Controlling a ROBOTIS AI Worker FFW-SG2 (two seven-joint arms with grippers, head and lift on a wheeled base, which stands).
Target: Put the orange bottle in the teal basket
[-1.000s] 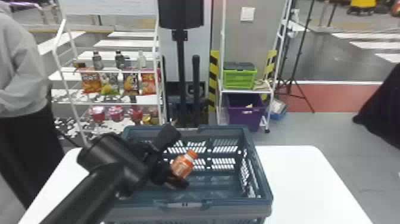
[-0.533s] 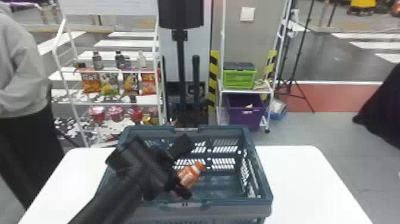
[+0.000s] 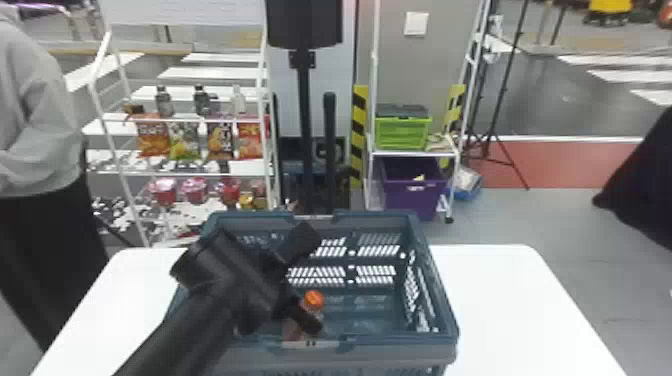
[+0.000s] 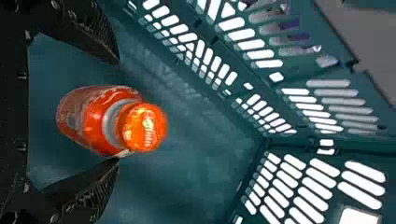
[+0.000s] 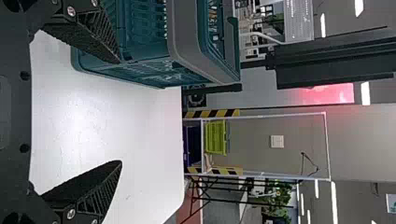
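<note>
My left gripper (image 3: pixel 311 280) is over the teal basket (image 3: pixel 375 216), its two fingers spread wide. Low inside the basket near its front wall is the orange bottle (image 3: pixel 314 299), cap up and partly hidden behind one finger. In the left wrist view the bottle (image 4: pixel 100 119) lies between the open fingers of the left gripper (image 4: pixel 117 111); a gap separates it from one finger, while the other fingertip is close beside its neck. Over the white table, beside the basket (image 5: pixel 187 37), the right gripper (image 5: pixel 120 112) is parked open with nothing between its fingers.
The basket stands on a white table (image 3: pixel 505 300), with bare tabletop to its right. Behind are a snack rack (image 3: pixel 185 173), a black post (image 3: pixel 304 125) and a shelf with a green crate (image 3: pixel 402 132) and a purple bin (image 3: pixel 412 192).
The left arm has lowered slightly over the basket. The bottle, earlier tilted between its fingers, is now lower and more upright, and the fingers are farther apart.
</note>
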